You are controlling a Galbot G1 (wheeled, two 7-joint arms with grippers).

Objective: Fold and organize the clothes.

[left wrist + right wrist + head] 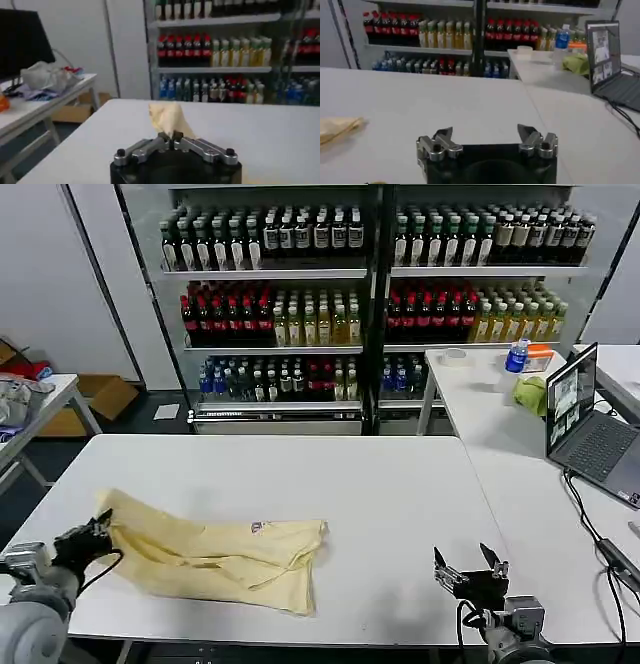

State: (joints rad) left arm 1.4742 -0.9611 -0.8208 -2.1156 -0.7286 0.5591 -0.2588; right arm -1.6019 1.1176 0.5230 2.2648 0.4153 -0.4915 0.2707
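Observation:
The clothes, a pale cream-yellow T-shirt point(215, 556), lie rumpled on the front left of the white table point(300, 474), with a small label near the neck. My left gripper point(98, 531) is shut on the shirt's left edge, and a pinched peak of fabric point(167, 119) rises just past its fingertips point(170, 135). My right gripper point(469, 568) hovers low over the table's front right, open with nothing between its fingers point(485, 134). From the right wrist, a corner of the shirt point(337, 127) lies far off to one side.
A second white table point(500, 414) joins on the right, holding a laptop point(590, 424) with cables, a bright yellow-green cloth point(530, 392) and a blue bottle point(516, 356). Shelves of drink bottles point(370, 294) stand behind. Another table with clutter point(20, 409) is at far left.

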